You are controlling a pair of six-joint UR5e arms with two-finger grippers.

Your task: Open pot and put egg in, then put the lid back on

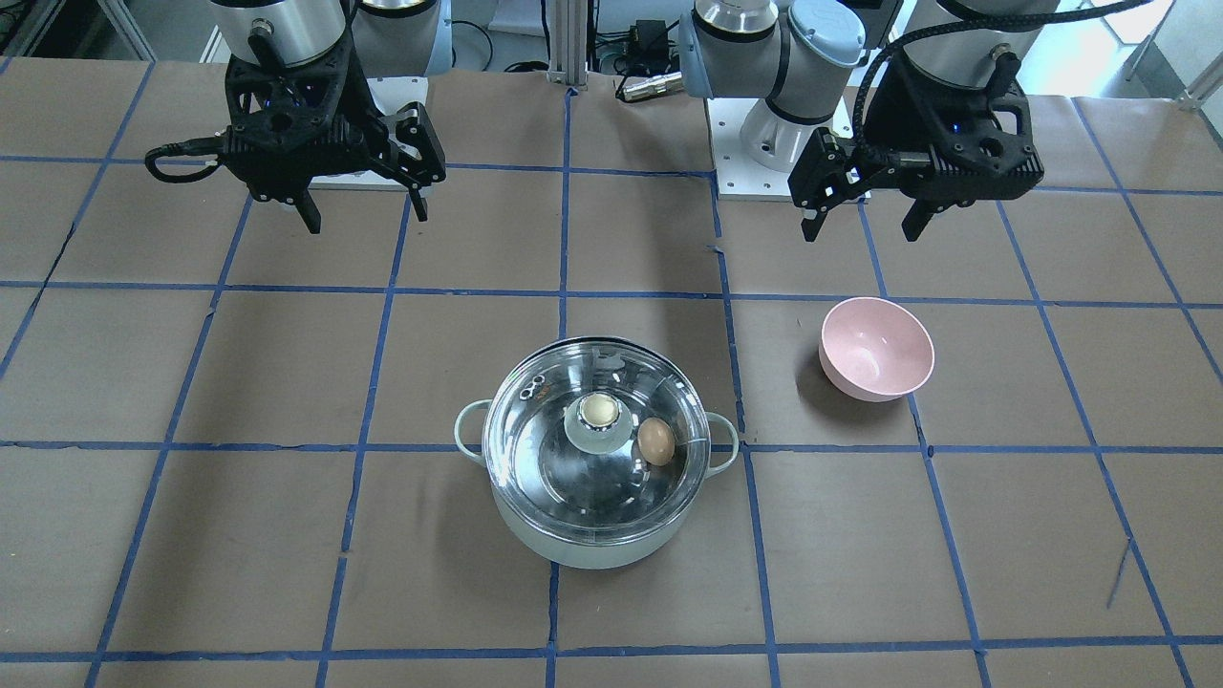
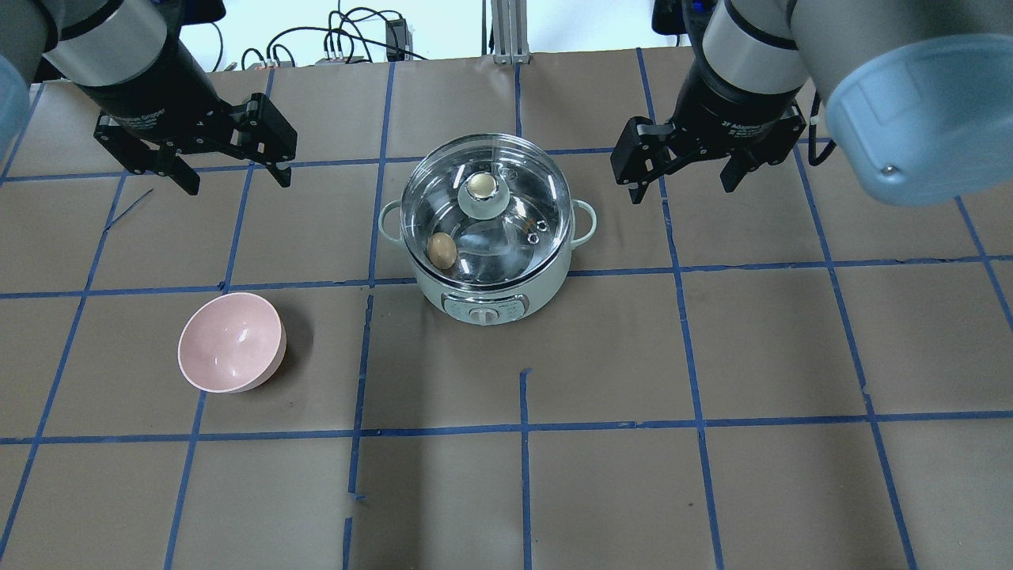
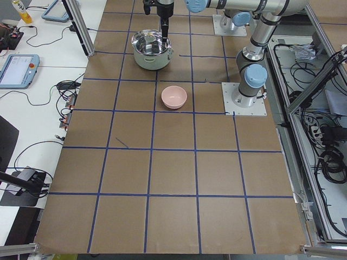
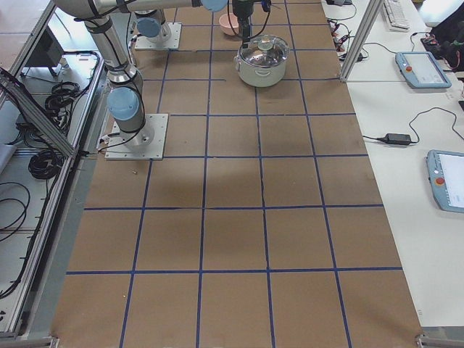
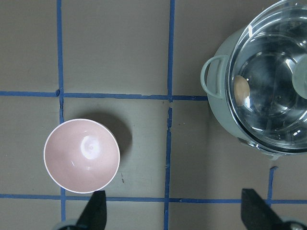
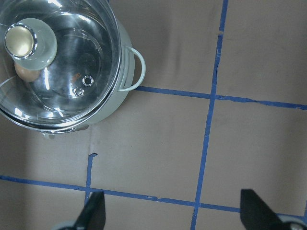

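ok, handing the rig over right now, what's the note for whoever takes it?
Left hand: open, empty, above the table beside the pot.
Right hand: open, empty, on the pot's other side.
The egg lies inside the pot, under the glass lid, which sits on the pot's rim.
The pink bowl is empty, apart from the pot.
Done: egg in, lid on. Left: nothing visible.

Opposed overhead and front cameras, plus down-looking wrist cameras, all share the pot (image 2: 518,294).
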